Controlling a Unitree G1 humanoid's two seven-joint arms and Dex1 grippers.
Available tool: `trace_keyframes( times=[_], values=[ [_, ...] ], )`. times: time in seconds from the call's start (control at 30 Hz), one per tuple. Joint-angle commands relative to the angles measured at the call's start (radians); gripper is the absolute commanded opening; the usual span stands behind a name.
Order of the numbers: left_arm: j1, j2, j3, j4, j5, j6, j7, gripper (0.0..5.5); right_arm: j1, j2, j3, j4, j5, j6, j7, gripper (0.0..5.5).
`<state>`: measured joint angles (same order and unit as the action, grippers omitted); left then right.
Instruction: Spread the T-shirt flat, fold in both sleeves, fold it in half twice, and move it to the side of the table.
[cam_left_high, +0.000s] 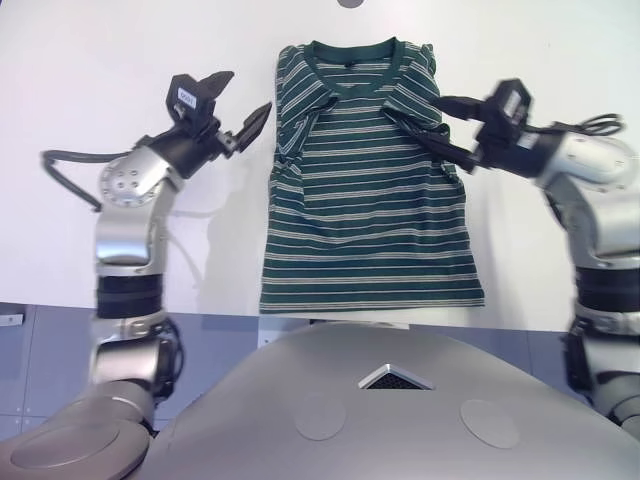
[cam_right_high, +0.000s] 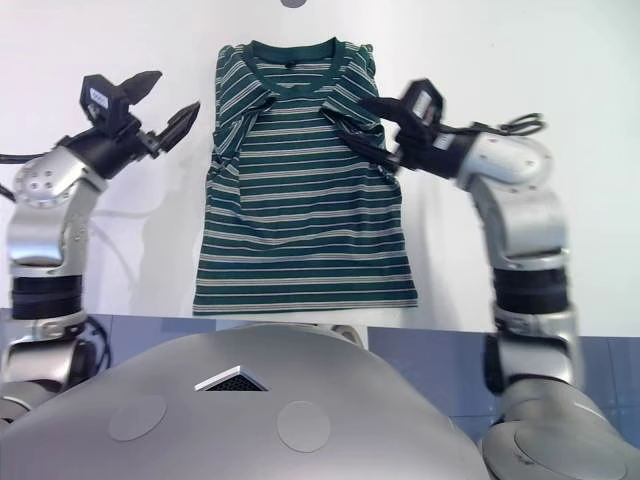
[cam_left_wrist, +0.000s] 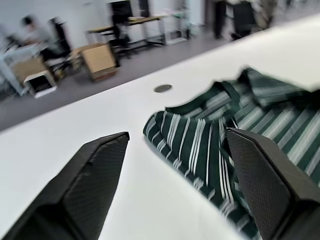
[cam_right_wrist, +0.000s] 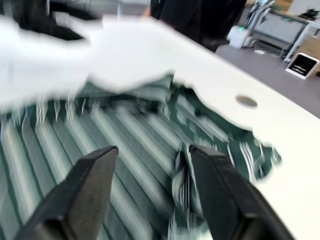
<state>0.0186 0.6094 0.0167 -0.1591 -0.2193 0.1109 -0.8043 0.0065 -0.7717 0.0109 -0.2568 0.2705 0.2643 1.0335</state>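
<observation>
Table (cam_left_high: 100, 60): T-shirt (cam_left_high: 370, 210) beside left tool (cam_left_high: 248, 92), under right tool (cam_left_high: 420, 111) (jaws apart).

T-shirt (cam_right_wrist: 135, 120) stripes and sleeve edge are smeared in the right wrist view, so the folds are unreadable. Right gripper (cam_left_high: 420, 112) hides part of the sleeve – grommet (cam_left_high: 350, 3) cut off by the top edge.

The T-shirt (cam_left_high: 365, 215) lies on the table (cam_left_high: 120, 60) straight ahead of me, its collar at the far end, its hem at the near edge, and both sleeves lying inward on top of its body. My left gripper (cam_left_high: 249, 92) is above the table just left of the shirt's far left corner, apart from it, while my right gripper (cam_left_high: 418, 112) is over the shirt's far right part. A round hole (cam_left_high: 350, 3) sits in the table behind the collar.
</observation>
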Motion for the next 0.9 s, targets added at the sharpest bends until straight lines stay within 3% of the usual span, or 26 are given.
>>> trace_keyframes(
  times=[0.03, 0.13, 0.2, 0.37, 0.5, 0.9],
  values=[
    [0.097, 0.337, -0.075, 0.107, 0.186, -0.423, -0.311, 4.29, 0.253, -0.288, -0.058, 0.172, -0.159, -0.597, 0.261, 3.42],
    [0.106, 0.428, -0.100, 0.154, 0.267, -0.733, -0.356, 4.49, 0.273, -0.327, -0.029, 0.392, -0.269, -0.994, 0.240, 3.63],
    [0.091, 0.440, -0.116, 0.183, 0.302, -0.874, -0.345, 4.49, 0.266, -0.313, 0.004, 0.473, -0.334, -1.140, 0.193, 3.63],
    [0.221, 0.476, -0.180, 0.173, 0.365, -1.114, -0.307, 4.49, 0.346, -0.317, 0.067, 0.514, -0.398, -1.405, 0.125, 3.63],
    [0.231, 0.448, -0.213, 0.202, 0.438, -1.189, -0.234, 4.49, 0.362, -0.322, 0.121, 0.484, -0.385, -1.423, 0.057, 3.63],
    [0.227, 0.396, -0.356, 0.135, 0.463, -1.120, -0.133, 2.12, 0.338, -0.334, 0.235, 0.435, -0.349, -1.306, -0.028, 1.11]
  ],
)
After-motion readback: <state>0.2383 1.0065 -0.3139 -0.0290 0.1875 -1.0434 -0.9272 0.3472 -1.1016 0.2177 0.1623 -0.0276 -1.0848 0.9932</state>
